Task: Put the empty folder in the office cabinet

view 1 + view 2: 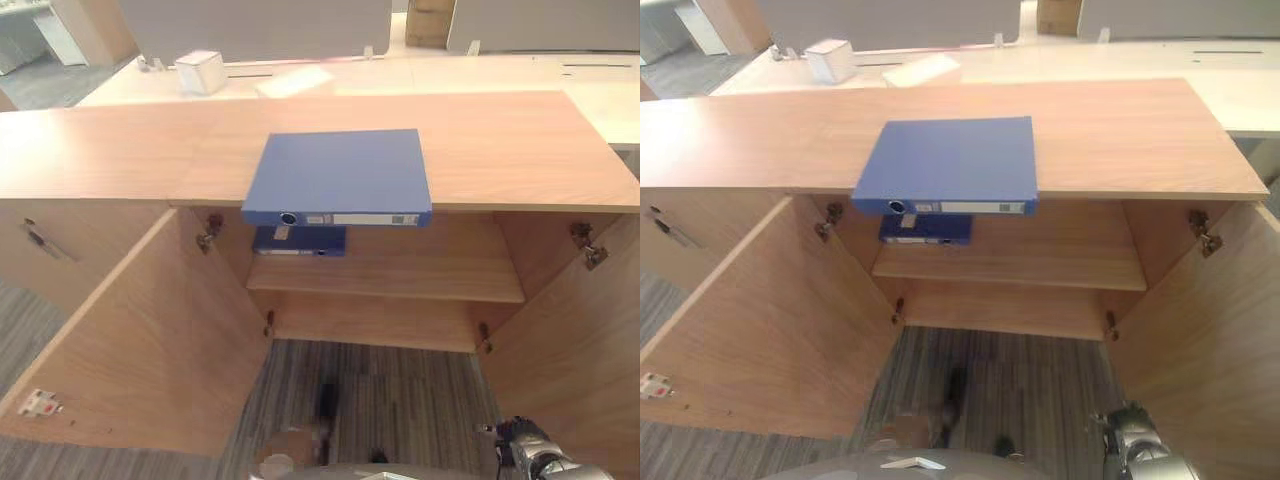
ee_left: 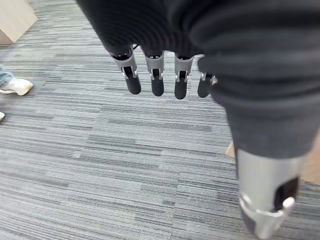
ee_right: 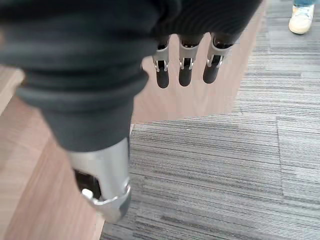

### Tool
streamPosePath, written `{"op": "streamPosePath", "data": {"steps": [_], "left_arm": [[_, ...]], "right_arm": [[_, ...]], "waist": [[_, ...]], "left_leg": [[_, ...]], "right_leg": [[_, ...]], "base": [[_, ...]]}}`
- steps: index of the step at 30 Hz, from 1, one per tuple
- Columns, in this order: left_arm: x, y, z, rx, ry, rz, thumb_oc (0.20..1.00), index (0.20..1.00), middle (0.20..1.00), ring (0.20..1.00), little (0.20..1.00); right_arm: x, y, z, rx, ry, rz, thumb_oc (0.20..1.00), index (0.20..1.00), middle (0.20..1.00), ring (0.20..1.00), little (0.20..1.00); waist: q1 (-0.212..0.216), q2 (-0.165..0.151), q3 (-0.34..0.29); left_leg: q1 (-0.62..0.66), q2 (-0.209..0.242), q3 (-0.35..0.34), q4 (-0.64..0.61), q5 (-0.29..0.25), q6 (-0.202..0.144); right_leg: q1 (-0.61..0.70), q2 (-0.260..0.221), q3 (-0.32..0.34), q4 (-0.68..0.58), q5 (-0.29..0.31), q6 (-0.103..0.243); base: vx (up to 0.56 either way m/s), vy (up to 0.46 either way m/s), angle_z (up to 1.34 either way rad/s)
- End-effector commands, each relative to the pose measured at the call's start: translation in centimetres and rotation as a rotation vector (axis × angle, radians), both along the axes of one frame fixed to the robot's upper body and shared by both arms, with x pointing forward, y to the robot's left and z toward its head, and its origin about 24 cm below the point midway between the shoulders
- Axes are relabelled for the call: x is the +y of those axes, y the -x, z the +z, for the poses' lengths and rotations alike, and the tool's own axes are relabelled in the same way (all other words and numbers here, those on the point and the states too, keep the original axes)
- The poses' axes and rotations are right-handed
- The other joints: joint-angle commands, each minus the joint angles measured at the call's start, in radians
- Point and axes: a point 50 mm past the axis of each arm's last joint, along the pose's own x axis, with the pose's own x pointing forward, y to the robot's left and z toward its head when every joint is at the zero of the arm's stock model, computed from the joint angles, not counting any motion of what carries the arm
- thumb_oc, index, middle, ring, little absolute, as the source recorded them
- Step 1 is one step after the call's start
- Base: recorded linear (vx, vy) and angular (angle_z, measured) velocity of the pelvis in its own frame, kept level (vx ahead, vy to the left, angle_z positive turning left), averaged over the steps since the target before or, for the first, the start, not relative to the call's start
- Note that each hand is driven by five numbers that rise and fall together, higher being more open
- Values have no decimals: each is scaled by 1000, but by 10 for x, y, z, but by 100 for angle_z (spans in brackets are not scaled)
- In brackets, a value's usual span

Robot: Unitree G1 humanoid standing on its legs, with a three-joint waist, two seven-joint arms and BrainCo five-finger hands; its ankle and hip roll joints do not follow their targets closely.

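Note:
A blue folder (image 1: 338, 175) lies flat on the wooden cabinet top (image 1: 520, 150), its spine overhanging the front edge. Below it a second blue folder (image 1: 298, 240) lies on the shelf (image 1: 420, 275) inside the open cabinet. My left hand (image 2: 157, 82) hangs over grey carpet, fingers straight and holding nothing. My right hand (image 3: 185, 70) hangs low beside the cabinet's right door (image 3: 200, 100), fingers also straight and empty. Both hands are well below the folder.
Both cabinet doors stand wide open, the left door (image 1: 140, 340) and the right door (image 1: 580, 350). Behind the cabinet, a white box (image 1: 200, 72) and a sheet of paper (image 1: 293, 82) lie on a desk. A person's shoe (image 2: 15, 86) rests on the carpet nearby.

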Motion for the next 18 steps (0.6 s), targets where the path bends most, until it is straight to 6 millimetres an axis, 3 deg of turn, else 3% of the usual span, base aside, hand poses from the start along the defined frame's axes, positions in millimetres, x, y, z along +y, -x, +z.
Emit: {"op": "streamPosePath", "data": {"steps": [1,4,8,16,18], "left_arm": [[11,3,3,30,-50,-6,1000,1000,1000,1000,1000],[9,3,3,26,-44,-4,1000,1000,1000,1000,1000],[6,-1,2,10,-42,-8,1000,1000,1000,1000,1000],[5,2,2,21,-45,-15,1000,1000,1000,1000,1000],[5,-23,0,-31,-36,-67,1000,1000,1000,1000,1000]], "right_arm": [[-7,40,-8,82,23,-58,1000,1000,1000,1000,1000],[-3,43,-9,87,13,-55,1000,1000,1000,1000,1000],[2,55,-13,124,2,-61,1000,1000,1000,1000,1000],[6,57,-15,122,-11,-68,1000,1000,1000,1000,1000],[7,58,-16,143,-14,-20,1000,1000,1000,1000,1000]], "waist": [[-23,-26,-84],[-23,-23,-88],[-22,-23,-94],[-25,-29,-98],[-44,-26,-106]], "left_leg": [[304,114,28,31,-76,47],[323,121,30,12,-73,48],[346,127,30,4,-84,49],[361,129,36,-3,-98,52],[370,134,47,-6,-101,51]], "right_leg": [[-94,-113,52,4,40,168],[-91,-113,60,4,38,168],[-85,-115,63,4,38,171],[-84,-122,69,4,42,180],[-84,-124,77,4,42,182]], "base": [[234,-36,-102],[52,32,-45],[31,33,46],[24,16,7],[47,29,5]]}}
